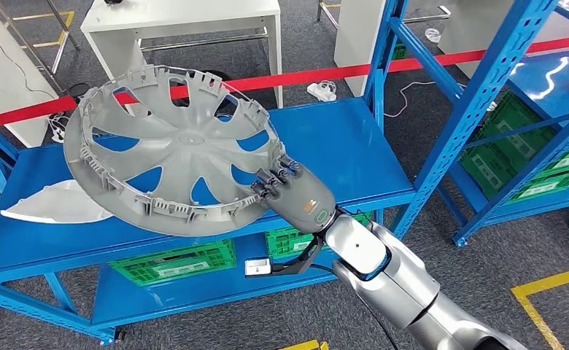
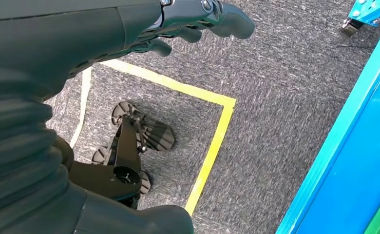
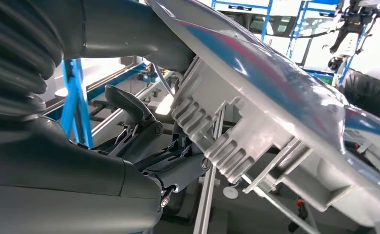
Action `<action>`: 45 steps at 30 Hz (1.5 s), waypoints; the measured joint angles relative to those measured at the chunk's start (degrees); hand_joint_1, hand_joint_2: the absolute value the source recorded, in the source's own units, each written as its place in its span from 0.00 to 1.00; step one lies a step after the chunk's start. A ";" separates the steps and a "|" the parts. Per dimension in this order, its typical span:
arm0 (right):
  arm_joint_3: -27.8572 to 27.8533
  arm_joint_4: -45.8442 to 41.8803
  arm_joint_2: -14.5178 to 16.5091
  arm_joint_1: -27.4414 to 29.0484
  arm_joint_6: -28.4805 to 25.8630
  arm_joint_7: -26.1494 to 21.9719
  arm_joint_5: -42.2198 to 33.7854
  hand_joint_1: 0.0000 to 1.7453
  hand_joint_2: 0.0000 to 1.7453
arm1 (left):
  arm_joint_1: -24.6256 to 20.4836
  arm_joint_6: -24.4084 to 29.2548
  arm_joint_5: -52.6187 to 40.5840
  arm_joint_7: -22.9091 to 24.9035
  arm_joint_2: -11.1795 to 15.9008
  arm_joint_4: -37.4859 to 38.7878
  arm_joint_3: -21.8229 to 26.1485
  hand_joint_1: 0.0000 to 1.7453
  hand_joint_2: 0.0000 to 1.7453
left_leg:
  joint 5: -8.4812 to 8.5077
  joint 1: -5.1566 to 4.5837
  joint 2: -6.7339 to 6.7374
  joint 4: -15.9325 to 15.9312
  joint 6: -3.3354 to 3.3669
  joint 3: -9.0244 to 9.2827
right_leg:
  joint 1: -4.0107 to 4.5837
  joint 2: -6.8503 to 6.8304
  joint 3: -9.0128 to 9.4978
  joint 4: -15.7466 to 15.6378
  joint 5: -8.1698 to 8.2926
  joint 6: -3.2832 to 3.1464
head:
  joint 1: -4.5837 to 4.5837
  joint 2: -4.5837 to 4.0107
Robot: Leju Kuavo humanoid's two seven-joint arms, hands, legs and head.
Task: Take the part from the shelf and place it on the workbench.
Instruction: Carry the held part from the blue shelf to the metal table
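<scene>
Part lifted off the shelf, carry to the bench not yet begun.

The right hand (image 1: 296, 193) grips the grey wheel-cover part (image 1: 168, 149) by its near rim, fingers (image 1: 271, 179) curled over the ribbed edge and the thumb under it (the right wrist view shows the rim's clip ribs sitting between them). The part hangs tilted above the blue shelf (image 1: 354, 146), apparently clear of its top board, with a white moulded piece (image 1: 55, 203) lying on the board beneath its far side. The left hand (image 2: 198, 17) hangs over the carpet, fingers loosely extended and holding nothing. I judge the pick done and the transfer in hand: next, the part must be drawn back clear of the shelf uprights and kept steady, since a one-sided rim hold on so broad a disc could let it swing.
</scene>
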 joint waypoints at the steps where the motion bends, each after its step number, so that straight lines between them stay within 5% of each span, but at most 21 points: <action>1: -0.09 0.00 0.00 0.01 0.12 -0.01 0.00 1.00 1.00 | 0.00 -0.07 -0.14 0.00 0.01 0.00 0.00 0.00 1.00 | -0.58 0.09 -0.02 0.49 -0.36 -0.32 | -0.05 -0.08 -0.15 -0.19 0.33 -0.48 | -0.02 0.00; 5: -0.60 -0.02 0.00 0.02 0.25 0.15 0.00 1.00 1.00 | -0.09 -0.12 -0.72 0.08 0.01 0.00 0.00 0.00 1.00 | -8.04 0.42 -0.02 11.69 -1.47 -4.50 | -0.25 -0.37 -1.54 -0.50 1.74 -1.40 | -0.23 0.00; 7: -0.70 -0.02 -0.02 0.10 0.24 0.13 0.00 1.00 1.00 | -0.10 -0.12 -0.85 0.10 0.00 0.00 0.00 0.00 1.00 | -9.24 0.54 -0.02 14.79 -1.63 -4.83 | -0.26 -0.39 -2.56 -0.46 2.54 -1.25 | -0.23 0.00; 12: -1.13 -0.11 -0.08 0.18 0.10 -0.67 0.00 1.00 1.00 | -0.47 0.00 -0.70 0.12 -0.02 -0.02 0.00 0.00 1.00 | -4.21 0.51 -0.28 -0.44 -0.96 4.56 | -0.40 -0.27 -4.15 -0.54 4.73 0.26 | -0.17 0.00; 16: -1.21 -0.12 -0.04 0.10 -0.04 -1.36 0.00 1.00 1.00 | -0.47 0.09 -0.56 0.05 -0.05 0.00 0.00 0.00 1.00 | -2.44 0.14 -0.32 -0.76 1.16 3.34 | -0.44 -0.26 -4.53 -1.44 6.18 1.87 | -0.06 0.00; 18: -1.23 -0.11 -0.04 0.09 -0.03 -1.49 0.00 1.00 1.00 | -0.51 0.04 -0.57 0.02 -0.04 -0.01 0.00 0.00 1.00 | -1.00 0.22 -0.11 -0.98 2.13 2.09 | -0.52 -0.30 -5.92 1.30 2.85 2.26 | 0.03 0.00; 20: -1.25 -0.11 -0.06 0.11 -0.04 -1.50 0.00 1.00 1.00 | -0.52 -0.01 -0.58 0.00 -0.03 -0.02 0.00 0.00 1.00 | 0.36 0.05 -0.01 -0.93 2.70 0.45 | -0.37 -0.34 -7.94 8.56 -3.10 2.34 | 0.13 0.00; 22: -1.25 -0.11 -0.09 0.17 -0.07 -1.43 0.00 1.00 1.00 | -0.50 -0.03 -0.62 0.03 -0.03 -0.02 0.00 0.00 1.00 | 1.63 -0.38 0.06 -0.80 3.01 -1.34 | -0.03 -0.33 -8.51 14.72 -5.83 2.10 | 0.14 0.00; 23: -1.25 -0.11 -0.10 0.20 -0.10 -1.40 0.00 1.00 1.00 | -0.50 -0.03 -0.64 0.05 -0.03 -0.02 0.00 0.00 1.00 | 2.22 -0.63 0.08 -0.72 3.13 -2.19 | 0.21 -0.33 -7.47 15.17 -5.45 1.76 | 0.14 0.00; 25: -1.27 -0.11 -0.12 0.20 -0.13 -1.39 0.01 1.00 1.00 | -0.54 -0.03 -0.67 0.08 -0.03 -0.02 0.00 0.00 1.00 | 3.29 -1.07 0.06 -0.60 3.27 -3.57 | 0.94 -0.32 -2.41 10.07 -3.20 0.59 | 0.13 0.00; 28: -1.65 -0.11 -0.14 0.06 -0.16 -1.41 0.02 1.00 1.00 | -0.66 -0.02 -0.66 0.08 -0.13 -0.05 0.02 0.00 1.00 | 4.83 -1.30 0.04 -0.58 2.88 -4.65 | 2.11 -0.55 5.16 -0.65 -3.28 -1.22 | 0.13 0.00; 31: -2.03 -0.11 -0.21 -0.10 -0.20 -1.51 0.00 1.00 1.00 | -0.63 -0.02 -0.58 0.05 -0.07 -0.03 0.02 0.00 1.00 | 5.88 -1.08 0.05 -0.88 1.89 -4.99 | 2.19 -0.65 5.40 -2.76 -2.29 -1.60 | 0.38 0.00; 33: -2.10 -0.11 -0.22 -0.14 -0.20 -1.60 0.00 1.00 1.00 | -0.57 -0.01 -0.54 -0.03 0.02 0.00 0.02 0.00 1.00 | 3.12 -1.00 -0.06 0.98 0.90 -5.86 | 1.66 -0.75 4.53 -3.41 -0.72 -1.88 | 0.32 0.00; 35: -2.18 -0.11 -0.22 -0.13 -0.19 -1.66 0.00 1.00 1.00 | -0.61 -0.01 -0.46 -0.12 0.07 0.00 0.02 0.00 1.00 | -2.56 -0.45 -0.10 6.81 -0.19 -7.39 | 1.21 -0.79 3.02 -3.55 0.73 -1.89 | 0.18 0.00; 37: -2.20 -0.10 -0.22 -0.02 -0.14 -1.67 0.00 1.00 1.00 | -0.65 -0.01 -0.32 -0.16 0.13 0.00 0.02 0.00 1.00 | -5.28 0.21 -0.07 13.17 -1.09 -8.18 | 0.75 -0.82 1.12 -3.38 2.12 -1.52 | 0.16 0.00; 39: -2.20 -0.09 -0.22 0.09 -0.02 -1.59 0.00 1.00 1.00 | -0.68 -0.02 -0.09 -0.24 0.21 -0.01 0.02 0.00 1.00 | -3.00 0.93 -0.06 14.00 -1.98 -6.15 | 0.11 -0.89 -0.98 -2.99 3.44 -0.83 | 0.16 0.00; 40: -2.19 -0.09 -0.22 0.11 0.06 -1.54 0.01 1.00 1.00 | -0.72 -0.03 0.04 -0.31 0.25 -0.03 0.02 0.00 1.00 | -1.52 1.35 -0.05 11.64 -2.47 -3.73 | -0.23 -0.93 -1.97 -2.66 4.00 -0.37 | 0.15 0.00; 42: -2.19 -0.09 -0.22 0.04 0.19 -1.50 0.02 1.00 1.00 | -0.95 -0.06 0.21 -0.50 0.17 -0.12 0.02 0.00 1.00 | -1.86 1.77 -0.19 4.12 -3.01 2.09 | -0.59 -0.98 -3.58 -1.82 4.91 0.63 | 0.06 0.00; 43: -2.19 -0.09 -0.21 -0.03 0.24 -1.52 0.03 1.00 1.00 | -1.07 -0.06 0.26 -0.61 0.11 -0.16 0.02 0.00 1.00 | -2.81 1.76 -0.23 1.23 -2.71 3.84 | -0.59 -1.00 -4.05 -1.54 5.42 1.13 | 0.02 0.00; 45: -2.12 -0.03 -0.19 -0.18 0.31 -1.57 0.03 1.00 1.00 | -1.11 -0.07 0.31 -0.73 0.05 -0.21 0.04 0.00 1.00 | -3.60 1.32 -0.32 -0.78 -1.15 4.19 | -0.66 -1.06 -4.44 -1.76 6.66 2.07 | 0.00 0.00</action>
